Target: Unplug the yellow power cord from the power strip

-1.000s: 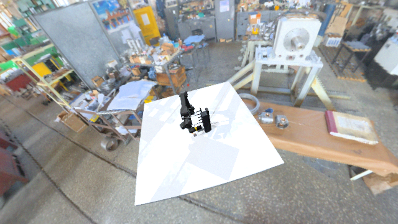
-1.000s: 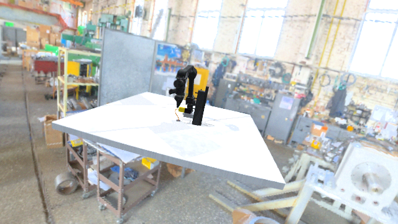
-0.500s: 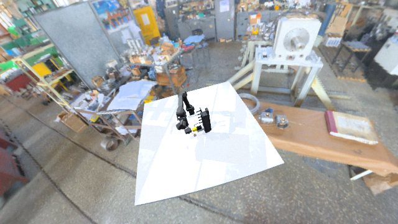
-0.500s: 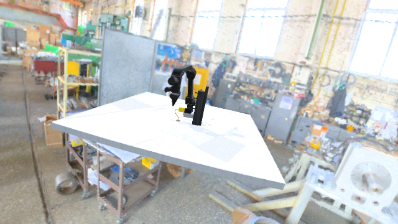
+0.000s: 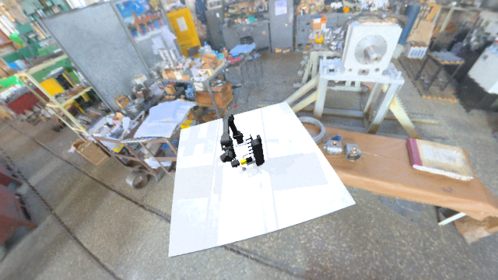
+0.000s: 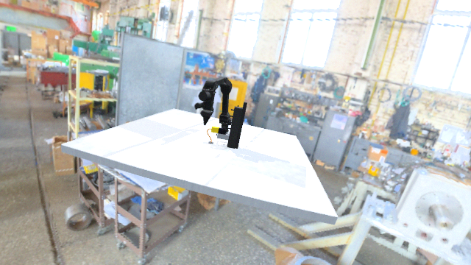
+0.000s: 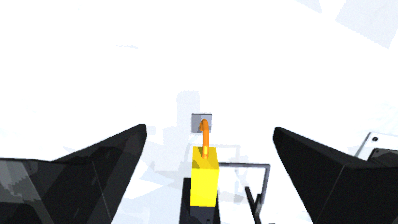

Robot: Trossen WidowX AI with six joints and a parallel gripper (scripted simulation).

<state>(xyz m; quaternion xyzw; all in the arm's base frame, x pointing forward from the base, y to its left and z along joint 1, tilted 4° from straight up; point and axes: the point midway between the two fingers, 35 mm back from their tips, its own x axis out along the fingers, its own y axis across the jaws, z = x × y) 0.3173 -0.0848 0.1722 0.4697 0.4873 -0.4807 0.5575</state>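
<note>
As the pincer (image 5: 230,160) (image 6: 205,119) (image 7: 210,131) gapes wide, the yellow plug goes unheld!

While both fingers stand far apart with nothing between them, neither appears to touch plug or cord. Here's the plug (image 5: 243,161) (image 6: 215,129) (image 7: 204,186), inward from the far-left corner of the table (image 5: 233,218) (image 6: 184,165) in the top view, nearer the far edge than the near one. It lies end-on to a black block (image 5: 249,159) (image 6: 222,130), probably part of the strip; whether its prongs are clear, I cannot tell.

How would it handle? Light, I'd say, a stiff body with smooth sides that could slip in a loose pinch. The orange cord (image 6: 210,136) (image 7: 206,140) looks bendy, so any regrip belongs on the plug's two long flanks, pulling straight. If it's out, just back away, fingers wide, without snagging that cord!
</note>
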